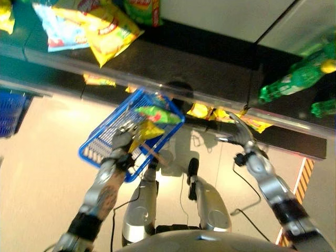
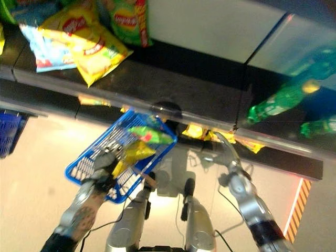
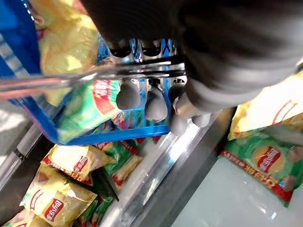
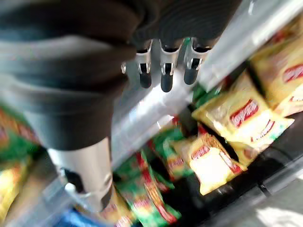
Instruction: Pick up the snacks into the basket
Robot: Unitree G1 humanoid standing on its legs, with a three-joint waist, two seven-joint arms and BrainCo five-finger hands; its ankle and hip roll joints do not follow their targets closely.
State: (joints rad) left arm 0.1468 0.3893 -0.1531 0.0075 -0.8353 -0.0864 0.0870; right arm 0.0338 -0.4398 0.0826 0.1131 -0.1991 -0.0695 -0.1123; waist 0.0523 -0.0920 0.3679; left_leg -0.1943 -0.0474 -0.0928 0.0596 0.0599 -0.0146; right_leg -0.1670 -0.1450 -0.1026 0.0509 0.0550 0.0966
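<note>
Already we had two snack bags, a green bag (image 1: 156, 114) and a yellow bag (image 1: 146, 130), in the blue basket (image 1: 107, 128), whose wire handle (image 3: 94, 75) our left hand (image 1: 122, 140) gripped with curled fingers. More snacks (image 4: 222, 142) lay on the lower shelf (image 1: 273, 131). Our right hand (image 1: 239, 130) was in front of its edge with fingers straight, holding nothing; what it aimed at we could not tell.

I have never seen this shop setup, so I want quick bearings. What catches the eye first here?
The blue basket stands out, hung from its metal handle, which the left hand grips; a green snack bag and a yellow snack bag lie inside it. Above it, yellow chip bags lie on the dark shelf, with green bottles to the right. The right hand reaches toward the lower shelf's snacks.
</note>
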